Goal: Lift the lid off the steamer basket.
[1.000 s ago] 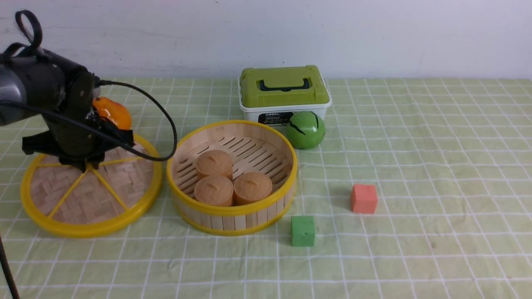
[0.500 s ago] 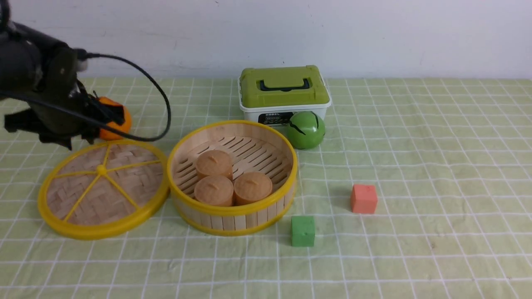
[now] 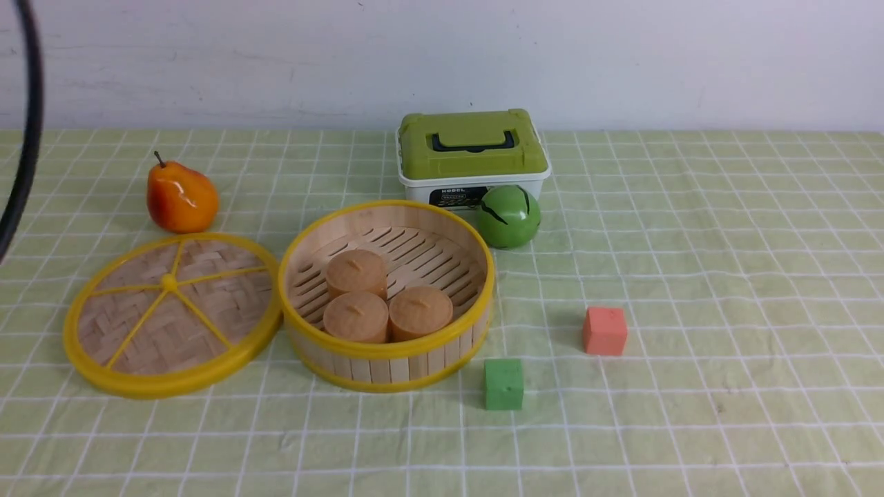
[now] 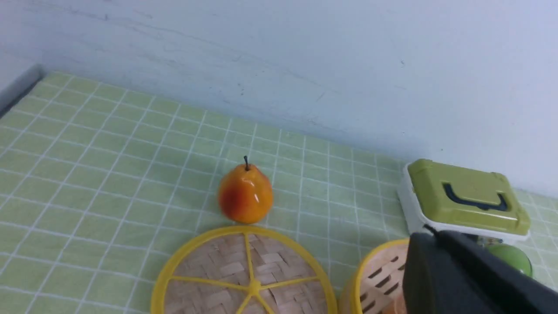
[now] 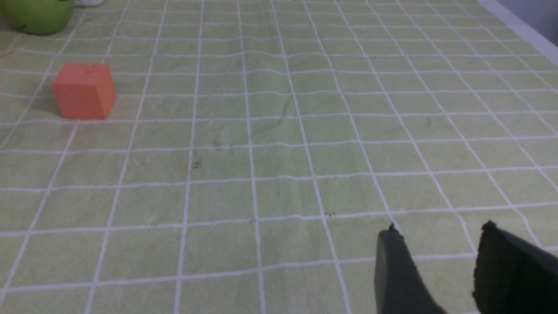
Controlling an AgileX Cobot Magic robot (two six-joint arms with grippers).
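The lid (image 3: 169,314) lies flat on the cloth, touching the left side of the steamer basket (image 3: 387,348); it also shows in the left wrist view (image 4: 244,279). The basket is uncovered and holds three round tan buns (image 3: 376,300). Its rim also shows in the left wrist view (image 4: 370,270). My left gripper (image 4: 429,235) shows only in its wrist view, raised above the basket, with the jaws together and empty. My right gripper (image 5: 440,229) is open and empty over bare cloth, far right of the basket.
An orange pear (image 3: 181,197) stands behind the lid. A white box with a green lid (image 3: 469,148) and a green ball (image 3: 509,216) sit behind the basket. A red cube (image 3: 604,330) and a green cube (image 3: 503,384) lie to its right. A black cable (image 3: 24,138) hangs at far left.
My left gripper let go of the lid, rose and drew back to the left out of the front view. The lid settled flat against the basket, and my gripper no longer hides the pear.
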